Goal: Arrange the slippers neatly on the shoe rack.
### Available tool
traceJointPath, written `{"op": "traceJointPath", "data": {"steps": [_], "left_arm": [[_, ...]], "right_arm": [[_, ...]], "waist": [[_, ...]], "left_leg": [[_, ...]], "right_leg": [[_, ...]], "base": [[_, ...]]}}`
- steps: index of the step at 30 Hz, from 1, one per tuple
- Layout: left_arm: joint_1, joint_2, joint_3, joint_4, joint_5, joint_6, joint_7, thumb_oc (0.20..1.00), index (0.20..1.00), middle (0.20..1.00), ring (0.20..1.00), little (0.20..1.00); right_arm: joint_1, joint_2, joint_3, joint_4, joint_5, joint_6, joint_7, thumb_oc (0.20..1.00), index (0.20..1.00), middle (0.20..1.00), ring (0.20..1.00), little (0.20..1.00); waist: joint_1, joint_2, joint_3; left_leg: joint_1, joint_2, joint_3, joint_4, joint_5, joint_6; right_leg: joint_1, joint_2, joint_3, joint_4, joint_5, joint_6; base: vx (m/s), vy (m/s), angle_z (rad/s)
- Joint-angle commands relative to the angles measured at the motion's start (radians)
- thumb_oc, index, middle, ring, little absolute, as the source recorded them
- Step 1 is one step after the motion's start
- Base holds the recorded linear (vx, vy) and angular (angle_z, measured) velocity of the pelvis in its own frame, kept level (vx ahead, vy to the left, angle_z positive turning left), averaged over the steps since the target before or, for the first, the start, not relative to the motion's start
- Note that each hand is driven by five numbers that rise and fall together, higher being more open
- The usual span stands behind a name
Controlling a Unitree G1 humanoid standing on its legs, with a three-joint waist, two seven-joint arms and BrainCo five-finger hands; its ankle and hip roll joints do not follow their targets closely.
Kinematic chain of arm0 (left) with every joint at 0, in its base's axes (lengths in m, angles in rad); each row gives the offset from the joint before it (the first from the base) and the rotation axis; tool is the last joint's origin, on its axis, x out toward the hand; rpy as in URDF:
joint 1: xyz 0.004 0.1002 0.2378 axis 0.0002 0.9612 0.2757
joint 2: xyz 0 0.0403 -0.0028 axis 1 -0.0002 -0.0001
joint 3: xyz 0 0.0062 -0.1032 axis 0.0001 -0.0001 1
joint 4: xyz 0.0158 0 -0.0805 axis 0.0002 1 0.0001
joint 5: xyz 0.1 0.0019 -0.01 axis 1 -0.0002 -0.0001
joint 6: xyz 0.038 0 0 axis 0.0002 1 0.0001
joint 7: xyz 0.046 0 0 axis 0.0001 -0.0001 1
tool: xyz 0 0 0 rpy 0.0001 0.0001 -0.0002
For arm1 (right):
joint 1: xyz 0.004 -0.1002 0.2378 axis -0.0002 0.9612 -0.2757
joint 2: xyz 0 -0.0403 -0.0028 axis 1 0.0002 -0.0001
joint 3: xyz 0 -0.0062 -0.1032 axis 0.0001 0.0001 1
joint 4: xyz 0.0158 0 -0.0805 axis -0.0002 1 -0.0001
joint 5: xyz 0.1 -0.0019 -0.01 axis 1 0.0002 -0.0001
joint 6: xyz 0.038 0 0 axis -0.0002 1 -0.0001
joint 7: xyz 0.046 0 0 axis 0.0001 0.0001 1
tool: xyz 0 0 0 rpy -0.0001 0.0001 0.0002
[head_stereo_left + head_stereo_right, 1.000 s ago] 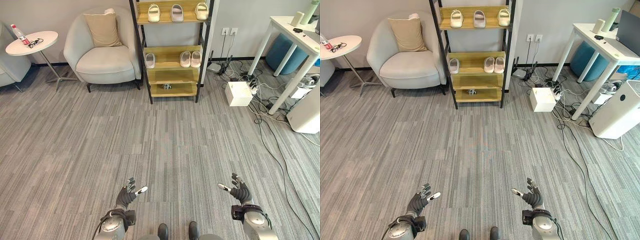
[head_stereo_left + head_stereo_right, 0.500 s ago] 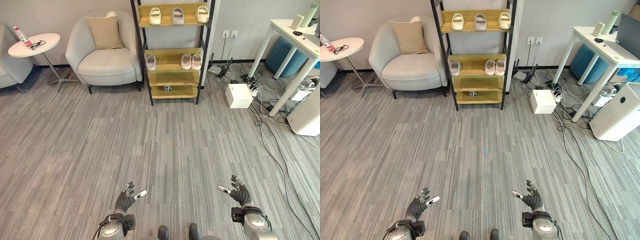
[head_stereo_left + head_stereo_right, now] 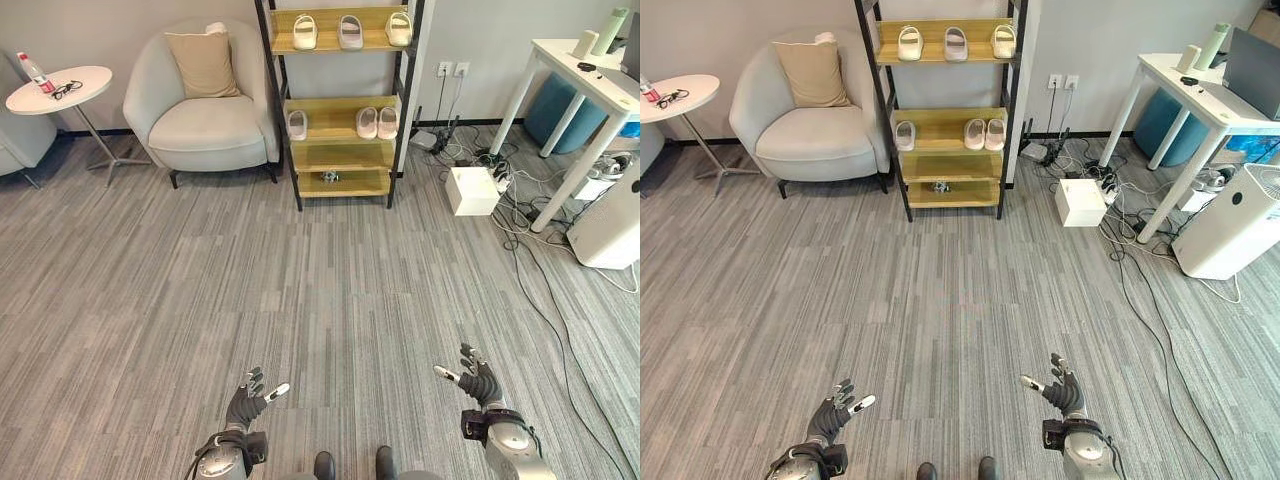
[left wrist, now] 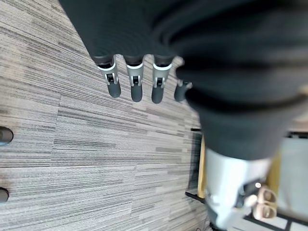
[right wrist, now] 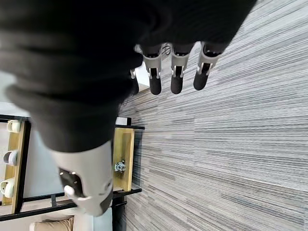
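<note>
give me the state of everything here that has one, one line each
left robot hand: open, empty, at waist height over the carpet
right robot hand: open, empty, at waist height over the carpet
shoe rack: upright against the wall
top-shelf slippers: three, spaced in a row
middle-shelf slippers: two side by side, a third apart at the left
armchair: unoccupied, cushion leaning on its back
bottle: standing on the round table
</note>
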Motion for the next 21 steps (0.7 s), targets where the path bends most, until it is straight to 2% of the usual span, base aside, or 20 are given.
{"op": "traceJointPath", "data": {"steps": [1, 2, 4, 6, 7, 9, 11, 13, 15, 16, 20, 21], "left_arm": [[-0.056, 0.042, 0.052, -0.070, 0.040, -0.048, 0.007, 1.000, 1.000, 1.000, 1.000, 1.000], [-0.055, 0.046, 0.057, -0.072, 0.045, -0.047, 0.005, 1.000, 1.000, 1.000, 1.000, 1.000], [-0.069, 0.050, 0.054, -0.078, 0.058, -0.048, 0.005, 1.000, 1.000, 1.000, 1.000, 1.000], [-0.085, 0.056, 0.049, -0.078, 0.069, -0.050, 0.005, 1.000, 1.000, 1.000, 1.000, 1.000], [-0.094, 0.055, 0.047, -0.080, 0.069, -0.052, 0.005, 1.000, 1.000, 1.000, 1.000, 1.000], [-0.115, 0.057, 0.036, -0.098, 0.070, -0.056, 0.005, 1.000, 1.000, 1.000, 1.000, 1.000], [-0.131, 0.057, 0.032, -0.099, 0.077, -0.057, 0.003, 1.000, 1.000, 1.000, 1.000, 1.000], [-0.134, 0.053, 0.035, -0.103, 0.094, -0.065, -0.003, 1.000, 1.000, 1.000, 1.000, 1.000], [-0.131, 0.053, 0.034, -0.103, 0.095, -0.068, -0.003, 1.000, 1.000, 1.000, 1.000, 1.000], [-0.119, 0.041, 0.048, -0.102, 0.067, -0.065, -0.006, 1.000, 1.000, 1.000, 1.000, 1.000], [-0.107, 0.029, 0.063, -0.092, 0.021, -0.058, -0.010, 1.000, 1.000, 1.000, 1.000, 1.000], [-0.107, 0.029, 0.067, -0.090, 0.014, -0.057, -0.008, 1.000, 1.000, 1.000, 1.000, 1.000]], "right_arm": [[-0.059, -0.014, -0.005, -0.064, -0.015, -0.041, -0.023, 1.000, 1.000, 1.000, 1.000, 1.000], [-0.058, -0.013, -0.009, -0.068, -0.020, -0.040, -0.024, 1.000, 1.000, 1.000, 1.000, 1.000], [-0.070, -0.009, -0.019, -0.069, -0.032, -0.043, -0.029, 1.000, 1.000, 1.000, 1.000, 1.000], [-0.070, -0.005, -0.027, -0.071, -0.035, -0.047, -0.035, 1.000, 1.000, 1.000, 1.000, 1.000], [-0.069, -0.006, -0.032, -0.071, -0.034, -0.045, -0.036, 1.000, 1.000, 1.000, 1.000, 1.000], [-0.071, -0.017, -0.040, -0.072, -0.029, -0.044, -0.044, 1.000, 1.000, 1.000, 1.000, 1.000], [-0.069, -0.021, -0.047, -0.067, -0.028, -0.040, -0.049, 1.000, 1.000, 1.000, 1.000, 1.000], [-0.032, -0.025, -0.057, -0.076, -0.038, -0.043, -0.040, 1.000, 1.000, 1.000, 1.000, 1.000], [-0.022, -0.028, -0.058, -0.074, -0.037, -0.046, -0.036, 1.000, 1.000, 1.000, 1.000, 1.000], [-0.009, -0.036, -0.065, -0.059, -0.023, -0.060, -0.019, 1.000, 1.000, 1.000, 1.000, 1.000], [-0.012, -0.063, -0.074, -0.074, -0.004, -0.061, -0.008, 1.000, 1.000, 1.000, 1.000, 1.000], [-0.014, -0.066, -0.075, -0.074, -0.005, -0.057, -0.009, 1.000, 1.000, 1.000, 1.000, 1.000]], "waist": [[0.019, -0.044, 0.049], [0.020, -0.043, 0.053], [0.011, -0.042, 0.084], [0.003, -0.030, 0.097], [-0.003, -0.028, 0.102], [-0.026, -0.034, 0.108], [-0.046, -0.040, 0.110], [-0.072, -0.045, 0.095], [-0.075, -0.044, 0.088], [-0.084, -0.033, 0.065], [-0.062, -0.047, 0.075], [-0.058, -0.052, 0.079]], "left_leg": [[-0.027, 0.004, -0.037, 0.056, -0.114, 0.002], [-0.026, 0.003, -0.038, 0.054, -0.118, 0.005], [-0.012, 0.003, -0.028, 0.053, -0.127, 0.016], [0.021, 0.018, -0.024, 0.029, -0.133, 0.014], [0.045, 0.021, -0.026, 0.015, -0.141, 0.010], [0.109, 0.016, -0.029, -0.001, -0.181, -0.003], [0.156, 0.019, -0.041, -0.001, -0.219, -0.017], [0.203, 0.033, -0.059, -0.001, -0.259, -0.032], [0.212, 0.041, -0.065, 0.002, -0.262, -0.035], [0.172, 0.082, -0.055, 0.182, -0.211, -0.079], [0.038, 0.068, -0.080, 0.478, -0.067, -0.105], [0.010, 0.069, -0.076, 0.516, -0.056, -0.105]], "right_leg": [[-0.050, -0.122, 0.019, 0.151, -0.122, 0.116], [-0.086, -0.122, 0.013, 0.210, -0.121, 0.126], [-0.164, -0.137, -0.001, 0.360, -0.070, 0.169], [-0.235, -0.132, -0.023, 0.455, -0.052, 0.171], [-0.259, -0.135, -0.048, 0.442, -0.052, 0.164], [-0.272, -0.132, -0.119, 0.275, -0.040, 0.139], [-0.294, -0.123, -0.149, 0.156, -0.004, 0.140], [-0.294, -0.106, -0.115, 0.116, 0.015, 0.132], [-0.285, -0.101, -0.113, 0.118, 0.019, 0.123], [-0.222, -0.068, -0.115, 0.108, 0.000, 0.077], [-0.128, -0.048, -0.104, 0.074, -0.043, 0.025], [-0.113, -0.048, -0.101, 0.075, -0.060, 0.016]], "base": [[-0.02, 0.142, -0.04], [-0.02, 0.158, -0.04], [0.02, 0.102, -0.07], [0.14, 0.056, -0.06], [0.36, -0.024, 0.00], [0.42, -0.105, 0.02], [0.42, -0.176, 0.03], [0.45, -0.244, 0.06], [0.33, -0.241, 0.67], [0.41, -0.344, 0.81], [0.31, -0.267, 0.08], [0.27, -0.177, -0.44]]}}
